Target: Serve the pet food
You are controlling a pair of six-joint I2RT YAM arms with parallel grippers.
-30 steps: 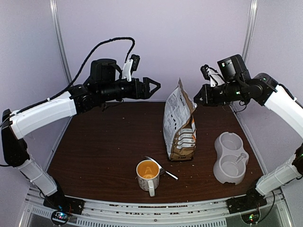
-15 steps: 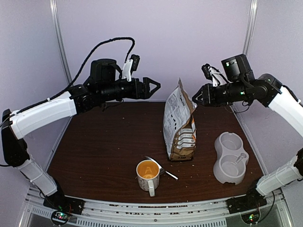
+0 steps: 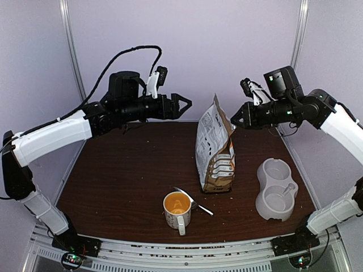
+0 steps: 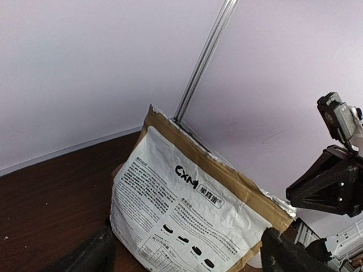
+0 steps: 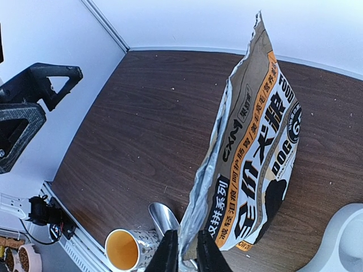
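Two-sided flanking of the bag [image 3: 215,147] near its torn top, mid-frame, likely for opening it: left tool [image 3: 187,105] spread wide, right tool [image 3: 233,120] nearly pressed together, empty.

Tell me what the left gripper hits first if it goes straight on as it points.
Most likely the dog food bag, in its upper part; it stands ahead of the left gripper in the wrist view, with nothing visible between.

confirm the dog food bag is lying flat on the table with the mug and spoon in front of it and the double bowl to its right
Not flat: the bag stands upright, as the top external view shows. The mug and spoon do sit in front of it, and the double bowl to its right.
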